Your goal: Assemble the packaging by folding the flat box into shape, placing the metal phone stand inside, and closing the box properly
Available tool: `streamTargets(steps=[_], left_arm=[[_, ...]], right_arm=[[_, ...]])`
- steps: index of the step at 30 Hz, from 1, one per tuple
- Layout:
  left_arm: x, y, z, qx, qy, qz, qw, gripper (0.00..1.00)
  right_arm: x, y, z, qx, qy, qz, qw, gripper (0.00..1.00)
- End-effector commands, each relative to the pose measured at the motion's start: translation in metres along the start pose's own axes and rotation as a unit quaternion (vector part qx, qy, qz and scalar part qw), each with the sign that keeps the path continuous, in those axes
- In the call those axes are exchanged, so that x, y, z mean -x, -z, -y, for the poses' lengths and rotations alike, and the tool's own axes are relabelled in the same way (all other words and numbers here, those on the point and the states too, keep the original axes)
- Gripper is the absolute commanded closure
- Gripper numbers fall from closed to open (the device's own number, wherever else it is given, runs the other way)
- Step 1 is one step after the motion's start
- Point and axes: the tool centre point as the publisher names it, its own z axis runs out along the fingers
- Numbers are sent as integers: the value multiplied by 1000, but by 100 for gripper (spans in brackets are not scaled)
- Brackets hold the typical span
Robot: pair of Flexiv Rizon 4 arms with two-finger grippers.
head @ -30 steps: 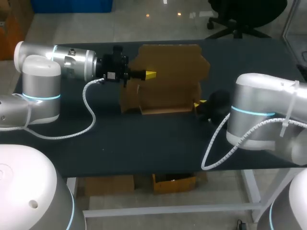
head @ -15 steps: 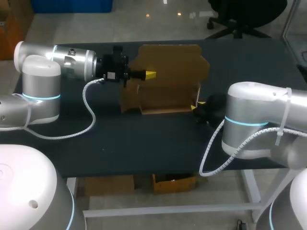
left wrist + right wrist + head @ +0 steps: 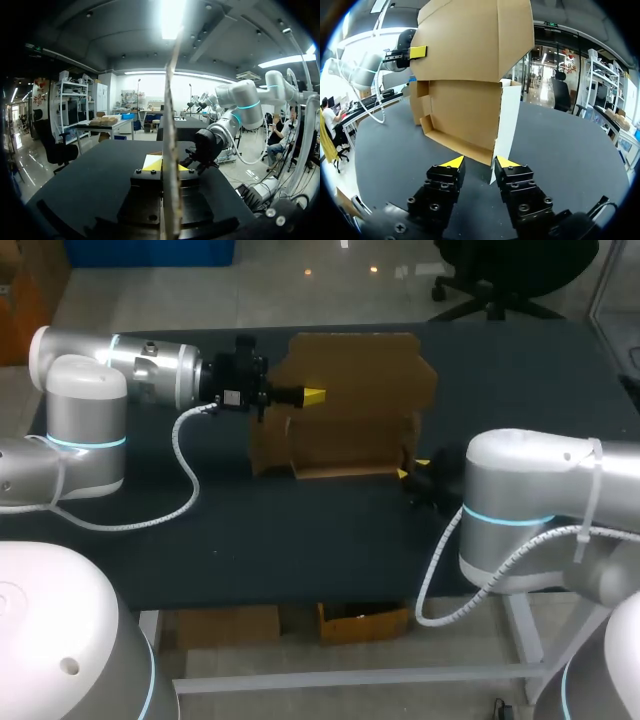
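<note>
1. Firstly, the cardboard box [image 3: 350, 380] stands half folded on the black table [image 3: 300, 530], in the middle part and towards the far side. Its low front wall faces us and a tall back panel rises behind it.
2. Our left arm comes in from the left, and the left gripper [image 3: 312, 395] is at the left edge of the upper panel [image 3: 172, 100], well above the table top.
3. In the left wrist view this panel is seen edge-on and runs straight up between the two yellow tips. One tip is against each side of it, so the fingers are pinching the cardboard.
4. Our right arm comes in from the right, and the right gripper [image 3: 479, 162] is low over the table at the near right corner of the box.
5. Its fingers are spread, with the lower end of a side flap in the gap between the yellow tips, and they grip nothing.
6. In the right wrist view the box is just ahead of the fingers. The pale side flap [image 3: 506, 125] hangs down at the corner, and its lower end comes close to the inner side of one finger. We cannot tell if it touches.
7. From the same view we see the left gripper far ahead, at the left edge of the upper panel.
</note>
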Motion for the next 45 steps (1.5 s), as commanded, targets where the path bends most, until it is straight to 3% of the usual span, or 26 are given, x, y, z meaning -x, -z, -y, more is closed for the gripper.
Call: streamTargets(steps=[1,17,29,45], left_arm=[[1,0,-5,0,0,-2,1000,100],[1,0,-5,0,0,-2,1000,100],[1,0,-5,0,0,-2,1000,100],[1,0,-5,0,0,-2,1000,100]], right_arm=[[-4,13,6,9,-1,7,1000,61],[2,44,17,3,3,13,1000,59],[14,52,21,-3,13,-41,999,57],[29,65,23,-25,37,-81,996,55]])
